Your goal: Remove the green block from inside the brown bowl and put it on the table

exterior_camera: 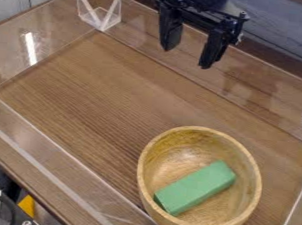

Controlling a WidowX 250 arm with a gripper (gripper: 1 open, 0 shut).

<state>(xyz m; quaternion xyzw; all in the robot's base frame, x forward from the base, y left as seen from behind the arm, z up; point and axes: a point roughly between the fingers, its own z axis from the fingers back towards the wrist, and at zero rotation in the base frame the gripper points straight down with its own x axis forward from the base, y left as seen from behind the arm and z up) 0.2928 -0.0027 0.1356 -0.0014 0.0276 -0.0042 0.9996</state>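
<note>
**Block not yet lifted: the task is sitting at its start**

The green block [195,187] is lying flat inside the brown bowl [199,183], angled across the bowl's floor, with one end pointing toward the near-left wall and the other toward the far-right. Nothing is touching it. The bowl is sitting on the table [115,101] toward the near-right corner, close to the clear acrylic walls [53,180].

The gripper [190,45] is hanging at the far side of the table, well apart from the bowl, pointing down with its jaws spread wide and nothing between them (so no grasp is being made).

By my reading, no step is looking complete: the reach to the bowl, the descent over the block, the pinch, the lift and the placing on bare tabletop are all waiting. Plenty of open wood is lying left of the bowl for the set-down.
</note>
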